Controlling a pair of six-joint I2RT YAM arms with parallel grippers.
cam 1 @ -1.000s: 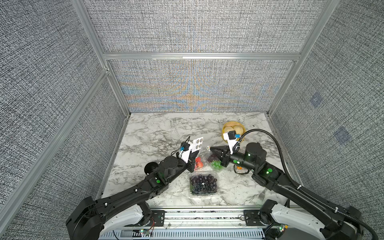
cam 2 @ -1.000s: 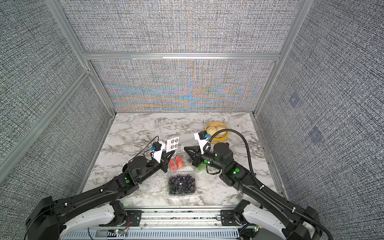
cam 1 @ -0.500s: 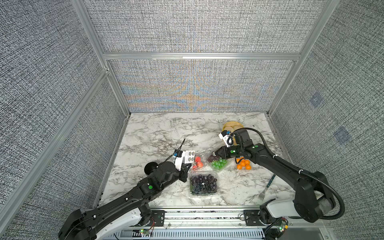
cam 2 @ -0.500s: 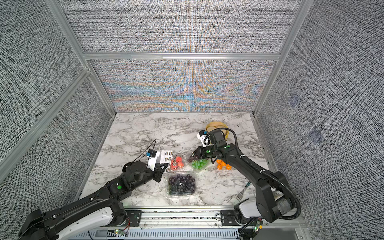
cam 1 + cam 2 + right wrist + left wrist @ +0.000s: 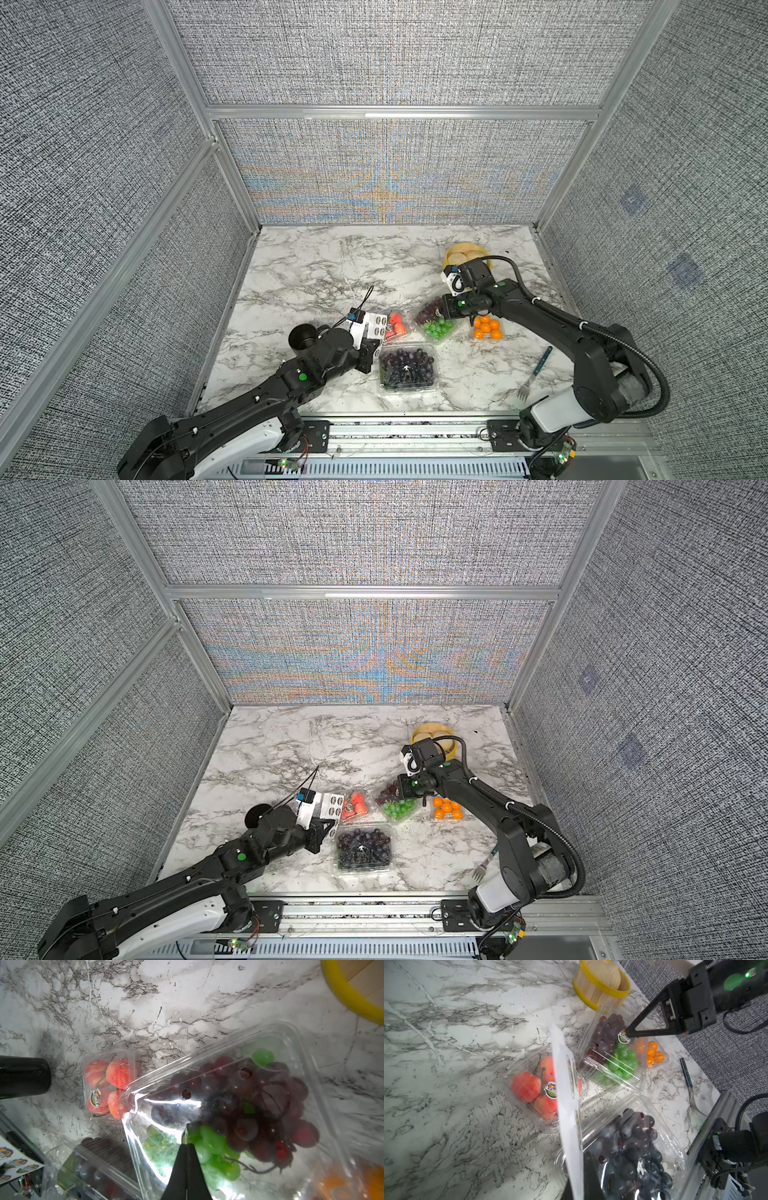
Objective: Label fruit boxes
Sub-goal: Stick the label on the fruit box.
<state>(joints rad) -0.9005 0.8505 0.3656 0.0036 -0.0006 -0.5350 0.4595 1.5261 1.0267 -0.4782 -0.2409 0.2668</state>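
Four clear fruit boxes sit mid-table: red fruit (image 5: 395, 325), purple-and-green grapes (image 5: 434, 324), orange fruit (image 5: 486, 327) and a larger box of dark grapes (image 5: 407, 369). My left gripper (image 5: 578, 1186) is shut on the lower edge of the white sticker sheet (image 5: 566, 1105), held upright beside the red-fruit box, whose lid carries a round sticker (image 5: 551, 1090). My right gripper (image 5: 185, 1144) is shut on a round sticker (image 5: 624, 1037), seen edge-on over the lid of the purple-and-green grape box (image 5: 239, 1105). Whether that sticker touches the lid I cannot tell.
A yellow-rimmed steamer basket (image 5: 465, 251) with pale buns stands behind the right wrist. A fork (image 5: 536, 374) lies at the front right. A metal rail (image 5: 415, 432) runs along the table's front edge, and grey walls enclose three sides.
The right gripper left the sticker sheet and swung right and down over the purple-and-green grape box. The left arm drew the sheet back toward the front and lower.
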